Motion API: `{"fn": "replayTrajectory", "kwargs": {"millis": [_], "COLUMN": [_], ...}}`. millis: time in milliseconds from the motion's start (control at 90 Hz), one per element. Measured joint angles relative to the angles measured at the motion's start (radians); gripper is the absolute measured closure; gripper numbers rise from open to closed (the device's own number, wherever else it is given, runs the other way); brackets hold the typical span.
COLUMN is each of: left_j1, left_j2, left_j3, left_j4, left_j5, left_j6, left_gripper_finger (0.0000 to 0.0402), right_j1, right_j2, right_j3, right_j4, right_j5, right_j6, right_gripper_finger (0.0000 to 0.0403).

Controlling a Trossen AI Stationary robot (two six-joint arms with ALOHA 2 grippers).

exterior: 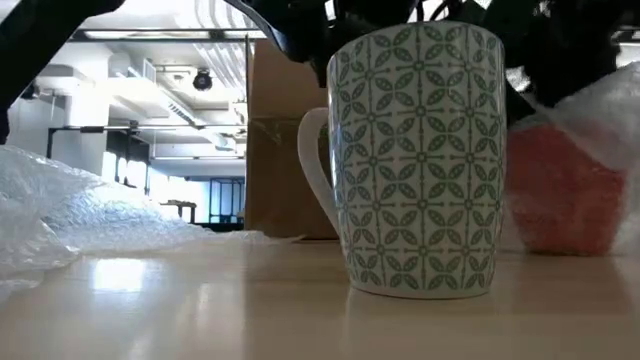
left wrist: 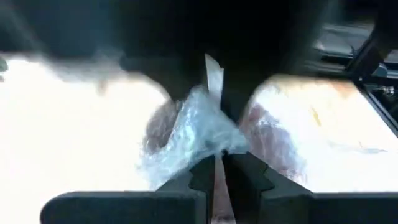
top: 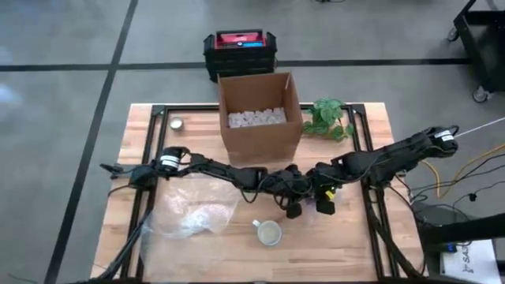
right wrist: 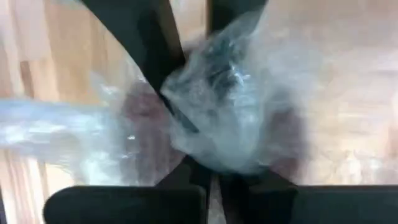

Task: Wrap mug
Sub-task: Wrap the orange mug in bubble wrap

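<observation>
A wooden table [top: 371,134] is seen from above, with an open cardboard box [top: 259,114] standing at its far middle; every place below is given relative to that box.

To the box's left, near the far edge, sits a small round tin [top: 177,124]. Nearer the front and left of the box lies a loose sheet of clear bubble wrap [top: 193,217], spread flat on the wood.

The left arm reaches in from the left, and the left gripper [top: 293,207] ends in front of the box. Its wrist view shows its two fingers pressed nearly together on a bunch of bubble wrap [left wrist: 199,134], pinching it.

In front of the box, beyond the grippers toward the table's near edge, stands the mug [top: 269,233]. It is white with a green leaf pattern, upright, its long axis vertical and its mouth facing up. Its handle [exterior: 315,170] points toward the box's left side.

Just right of the left gripper, the right gripper [top: 323,203] comes in from the right, also closed on the crumpled wrap. Something reddish seems to show through that wrap, though the view is too blurred to be sure what it is.

Right of the box lies a leafy green plant [top: 327,118].

Behind the box, off the table, a black and red case [top: 239,49] stands on the floor.
</observation>
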Motion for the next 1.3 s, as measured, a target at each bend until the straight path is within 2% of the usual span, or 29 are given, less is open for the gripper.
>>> {"fn": "replayTrajectory", "kwargs": {"millis": [211, 400, 511, 678, 800, 967, 1156, 1300], "left_j1": [0.000, 0.000, 0.000, -0.002, 0.000, 0.000, 0.000, 0.000], "left_j2": [0.001, 0.002, 0.002, 0.002, 0.000, -0.001, -0.003, -0.003], "left_j3": [0.000, -0.002, -0.003, -0.001, 0.000, -0.001, -0.002, -0.002], "left_j4": [0.002, 0.024, 0.025, 0.025, 0.032, 0.036, 0.031, 0.031], "left_j5": [0.002, 0.002, 0.002, 0.004, 0.005, 0.001, 0.001, 0.001], "left_j6": [-0.004, -0.008, -0.009, -0.009, -0.010, -0.009, -0.010, -0.011], "left_gripper_finger": [0.0381, 0.0381, 0.0381, 0.0381, 0.0381, 0.0381, 0.0381, 0.0381], "right_j1": [0.000, 0.000, 0.003, 0.030, 0.037, 0.039, 0.039, 0.039], "right_j2": [-0.064, -0.081, -0.064, -0.019, -0.004, -0.006, -0.058, -0.085], "right_j3": [0.075, 0.092, 0.046, -0.058, -0.084, -0.062, 0.090, 0.167], "right_j4": [-0.060, -0.029, 0.015, 0.038, 0.049, 0.036, -0.147, -0.164], "right_j5": [0.012, 0.102, 0.099, 0.031, 0.026, 0.015, 0.013, 0.071], "right_j6": [-0.003, -0.031, -0.018, 0.037, 0.080, 0.061, 0.015, -0.013], "right_gripper_finger": [0.0403, 0.0403, 0.0403, 0.0403, 0.0400, 0.0349, 0.0270, 0.0250]}}
